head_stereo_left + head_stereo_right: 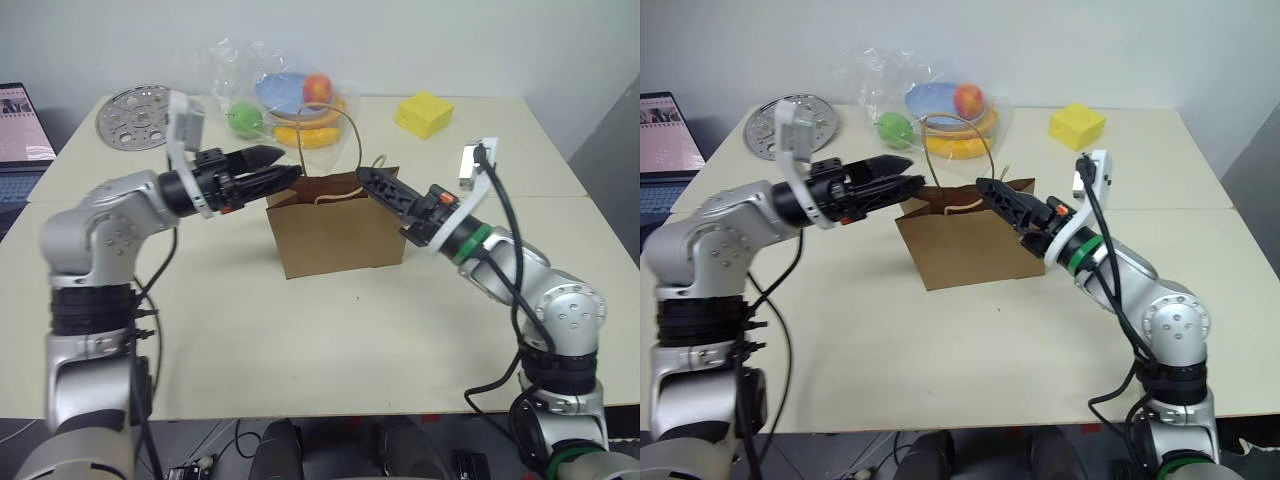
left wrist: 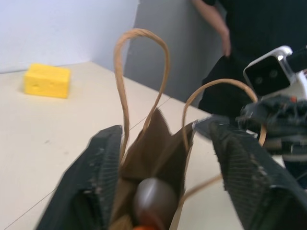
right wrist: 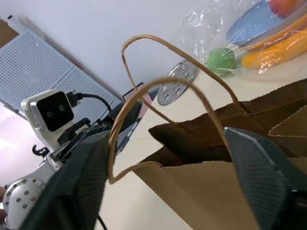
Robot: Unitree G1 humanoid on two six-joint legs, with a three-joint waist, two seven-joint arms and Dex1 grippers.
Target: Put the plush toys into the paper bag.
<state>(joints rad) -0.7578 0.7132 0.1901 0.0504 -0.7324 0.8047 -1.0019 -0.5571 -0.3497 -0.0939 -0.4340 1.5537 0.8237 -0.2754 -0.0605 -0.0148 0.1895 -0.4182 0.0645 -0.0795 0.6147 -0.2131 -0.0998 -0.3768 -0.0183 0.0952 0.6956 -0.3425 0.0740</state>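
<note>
The brown paper bag (image 1: 335, 238) stands upright mid-table, mouth open, its loop handles (image 1: 351, 132) sticking up. My left gripper (image 1: 283, 165) reaches level to the bag's left upper rim, and in the left wrist view its fingers (image 2: 91, 187) stand wide apart around the mouth. Down inside lie a pale rounded plush toy (image 2: 154, 201) and a sliver of an orange one (image 2: 144, 227). My right gripper (image 1: 372, 182) is at the right upper rim, open, with the handles (image 3: 158, 91) rising between its fingers (image 3: 261, 177) untouched.
Behind the bag lie a clear plastic bag (image 1: 285, 95) of fruit and plates, a yellow block (image 1: 424, 113), a perforated metal disc (image 1: 135, 117) and a laptop (image 1: 20, 140) off the left edge. A person in dark clothes (image 2: 240, 43) stands beyond the table.
</note>
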